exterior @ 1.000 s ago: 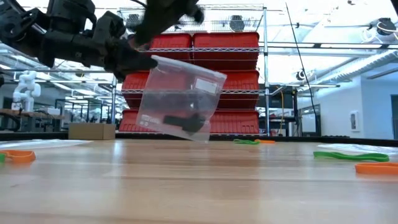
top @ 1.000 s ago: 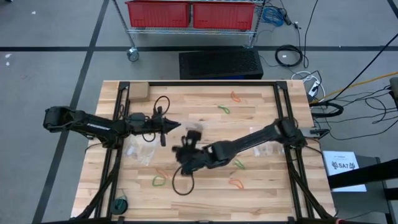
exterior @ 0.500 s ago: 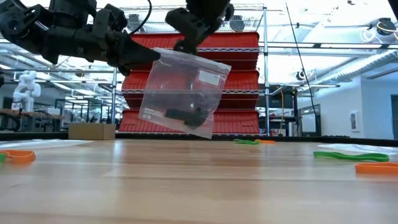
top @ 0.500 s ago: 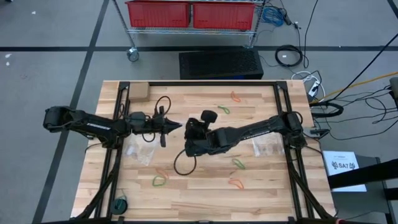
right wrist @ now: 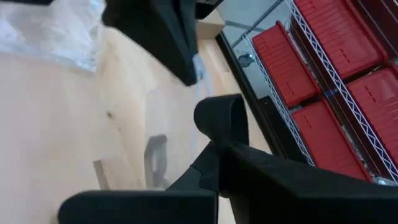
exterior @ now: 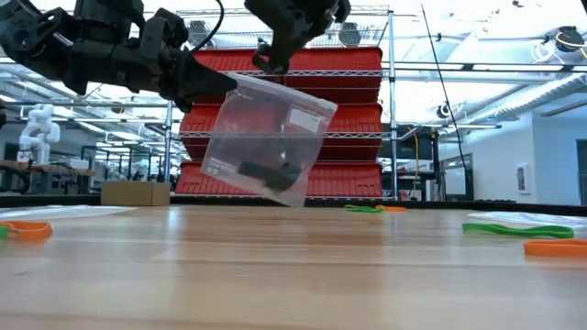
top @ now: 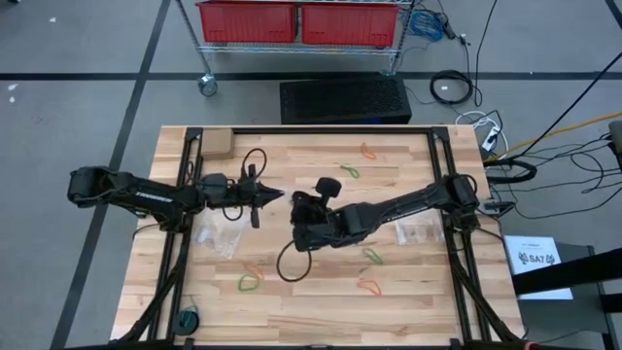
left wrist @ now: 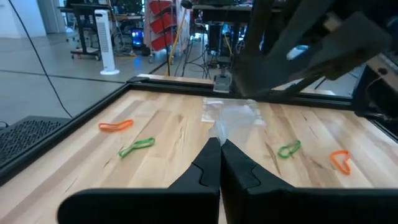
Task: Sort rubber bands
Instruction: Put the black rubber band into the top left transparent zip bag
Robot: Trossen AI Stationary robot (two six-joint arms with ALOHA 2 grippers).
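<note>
A clear zip bag (exterior: 266, 137) hangs above the table's middle with dark rubber bands (exterior: 266, 172) inside, and my left gripper (left wrist: 219, 144) is shut on its corner. My right gripper (right wrist: 212, 155) hovers just right of it, above the bag's top edge, shut on a black rubber band (right wrist: 221, 118) that also shows in the high view (top: 327, 183). Whether band or fingers touch the bag, I cannot tell. Loose green (top: 350, 170) and orange (top: 368, 151) rubber bands lie flat on the wood. My left gripper pinches the bag's top corner (exterior: 234, 84) between its two shut fingers, reaching level from the table's left. The bag hangs tilted below the fingers, clear of the table. My right gripper pinches the black band's near end (right wrist: 214, 144) between its fingertips. The fingers slant toward the far edge. The loop sticks out past them, clear of the table.
Two more clear bags lie at the left (top: 219, 236) and the right (top: 420, 228). More green (top: 373, 256) and orange (top: 367, 286) bands lie near the front. A black cable loop (top: 292, 267) hangs under the right arm. A cardboard box (top: 216, 143) sits far left.
My right gripper has risen and gone from the near middle toward the far edge, turning as it went, and now stands above the bag's top edge. The bag has swung slightly in my left gripper's hold.
</note>
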